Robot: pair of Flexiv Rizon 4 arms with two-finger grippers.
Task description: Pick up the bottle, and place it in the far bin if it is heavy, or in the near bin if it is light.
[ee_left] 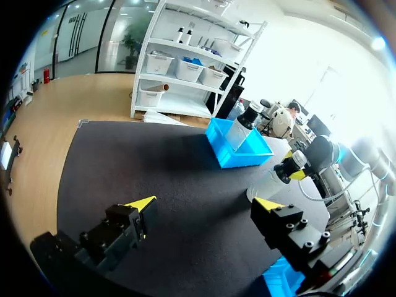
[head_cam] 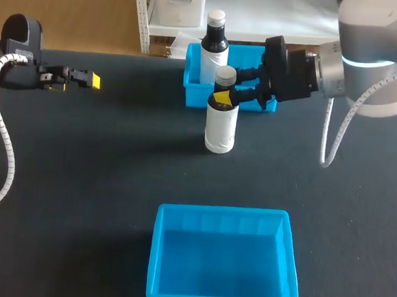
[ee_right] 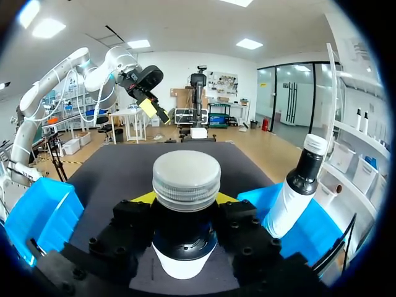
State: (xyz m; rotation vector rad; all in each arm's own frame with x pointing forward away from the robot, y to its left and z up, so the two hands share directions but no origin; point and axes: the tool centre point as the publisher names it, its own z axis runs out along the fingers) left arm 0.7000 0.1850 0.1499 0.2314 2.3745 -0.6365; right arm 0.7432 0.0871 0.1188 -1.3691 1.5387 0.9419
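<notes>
A white bottle (head_cam: 221, 126) with a dark neck and a silver cap stands upright on the black table, just in front of the far blue bin (head_cam: 252, 55). My right gripper (head_cam: 224, 97) comes in from the right and is shut on the bottle's neck, below the cap. In the right wrist view the bottle (ee_right: 185, 179) fills the gap of that gripper (ee_right: 185, 204), with a finger pressed on each side. My left gripper (head_cam: 87, 80) hangs open at the far left, well away from the bottle (ee_left: 272, 182), and in its own view the left gripper (ee_left: 207, 203) holds nothing.
A second, similar bottle (head_cam: 215, 43) stands in the far bin's left end and appears beside the right gripper as the second bottle (ee_right: 297, 192). The near blue bin (head_cam: 224, 212) sits empty at the table's front middle.
</notes>
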